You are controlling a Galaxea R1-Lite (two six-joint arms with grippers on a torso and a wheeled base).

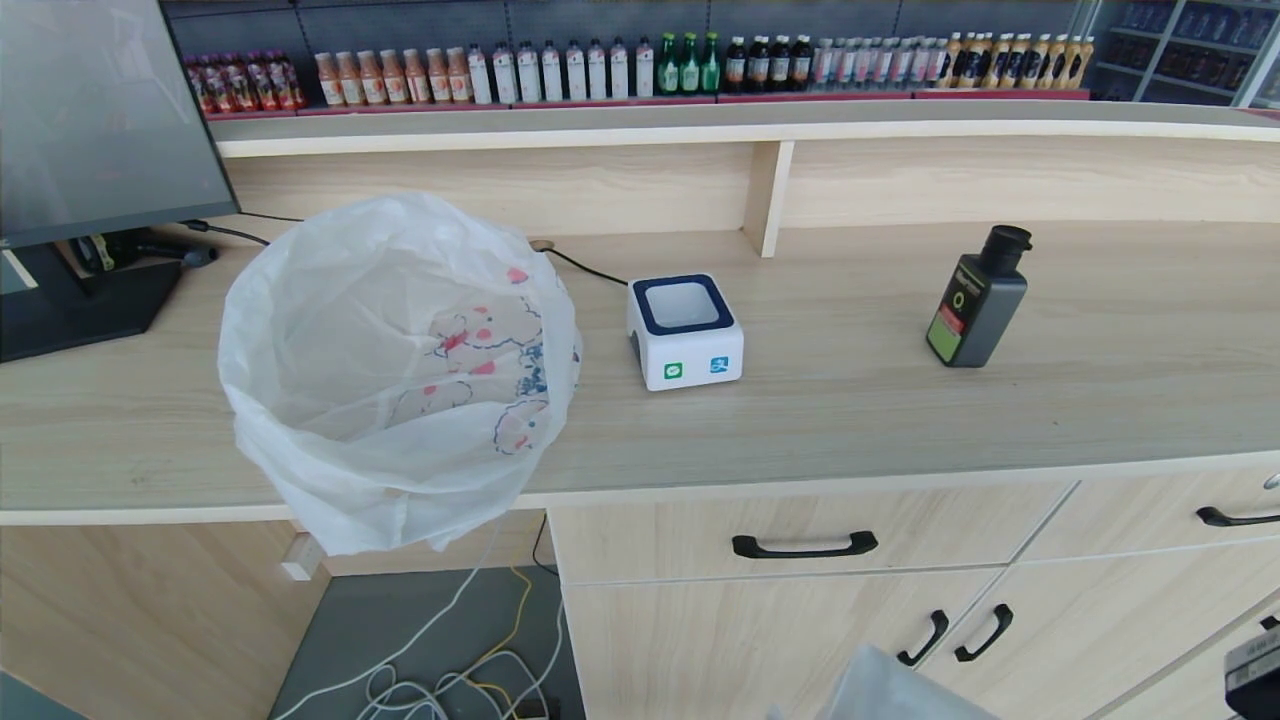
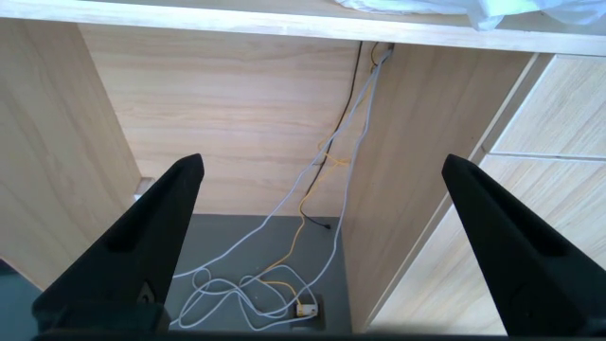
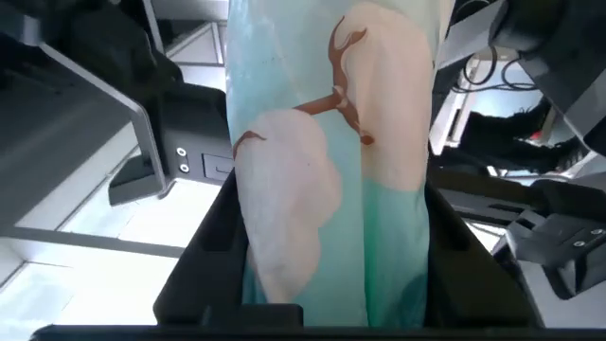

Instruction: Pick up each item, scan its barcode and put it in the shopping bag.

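Right gripper (image 3: pixel 331 242) clamped on a teal-and-cream packet (image 3: pixel 322 114) printed with a brown twig and white tufts. Left gripper (image 2: pixel 322 166) spread wide, empty, below the counter (image 1: pixel 850 420) edge. On the counter: open shopping bag (image 1: pixel 400 370), white scanner (image 1: pixel 686 330) with green and blue icons, upright dark bottle (image 1: pixel 978 300) with green-and-red label, its text too small to read.

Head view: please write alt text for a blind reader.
A white plastic shopping bag stands open on a light wooden counter. To its right sit a white box-shaped scanner with a blue rim and, farther right, an upright dark grey bottle.
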